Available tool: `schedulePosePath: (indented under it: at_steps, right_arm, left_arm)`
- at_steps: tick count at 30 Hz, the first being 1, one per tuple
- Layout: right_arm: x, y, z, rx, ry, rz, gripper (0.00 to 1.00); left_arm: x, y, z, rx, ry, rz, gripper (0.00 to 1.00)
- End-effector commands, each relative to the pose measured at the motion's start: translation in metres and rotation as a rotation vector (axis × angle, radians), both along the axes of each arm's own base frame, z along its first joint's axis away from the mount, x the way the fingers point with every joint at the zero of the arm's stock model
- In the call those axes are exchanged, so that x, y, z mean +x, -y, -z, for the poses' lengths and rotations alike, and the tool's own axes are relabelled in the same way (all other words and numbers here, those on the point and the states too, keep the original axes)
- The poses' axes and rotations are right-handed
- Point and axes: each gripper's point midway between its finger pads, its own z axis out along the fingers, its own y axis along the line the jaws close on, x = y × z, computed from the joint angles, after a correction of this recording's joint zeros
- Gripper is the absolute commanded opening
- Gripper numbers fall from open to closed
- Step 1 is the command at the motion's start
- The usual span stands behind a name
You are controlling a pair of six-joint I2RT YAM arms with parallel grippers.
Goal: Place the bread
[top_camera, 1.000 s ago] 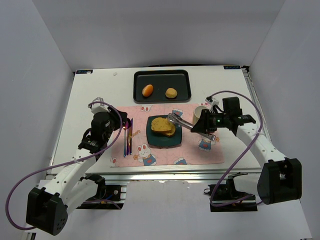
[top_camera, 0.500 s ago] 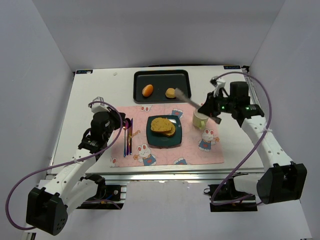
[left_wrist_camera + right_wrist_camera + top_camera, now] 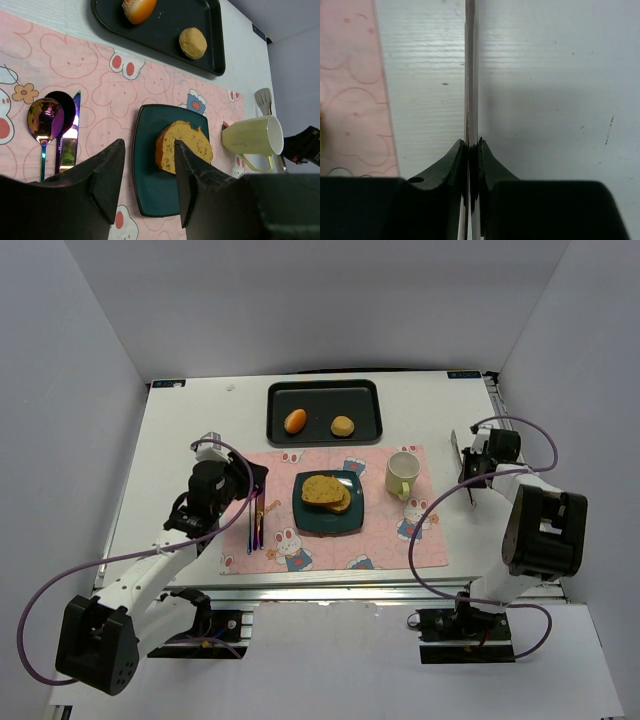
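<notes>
Two toasted bread slices (image 3: 327, 490) lie stacked on a dark teal plate (image 3: 326, 521) in the middle of the pink placemat. They also show in the left wrist view (image 3: 186, 145), on the plate (image 3: 150, 190). My left gripper (image 3: 254, 484) is open and empty, left of the plate above the cutlery; its jaws (image 3: 148, 145) frame the plate's left part. My right gripper (image 3: 472, 468) is far right, over bare table, shut on thin metal tongs (image 3: 470, 70) seen edge-on; their tip (image 3: 263, 100) shows behind the mug.
A black tray (image 3: 325, 437) at the back holds an orange bun (image 3: 295, 421) and a pale roll (image 3: 342, 425). A cream mug (image 3: 402, 473) stands right of the plate. A spoon and knife (image 3: 257, 522) lie left of it on the placemat (image 3: 330, 555).
My right arm lifted the tongs off the bread, swung over the mug and drew back to the table's right side. The bread stays on the plate. The left arm barely moved.
</notes>
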Motion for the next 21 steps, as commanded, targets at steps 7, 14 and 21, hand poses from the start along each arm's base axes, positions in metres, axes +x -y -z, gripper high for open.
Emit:
schedulePosePath:
  at_steps: [7, 14, 21]
  right_arm:
    - [-0.006, 0.019, 0.036, -0.065, -0.091, -0.089, 0.5]
    - [0.004, 0.023, -0.03, -0.113, 0.039, -0.138, 0.89]
    - [0.034, -0.025, -0.156, -0.073, 0.388, -0.267, 0.9]
  left_arm:
    - [-0.004, 0.014, 0.002, -0.023, -0.002, 0.075, 0.56]
    - [-0.004, 0.016, 0.003, -0.013, -0.007, 0.089, 0.57]
    - [-0.002, 0.021, 0.004, -0.021, -0.006, 0.114, 0.5]
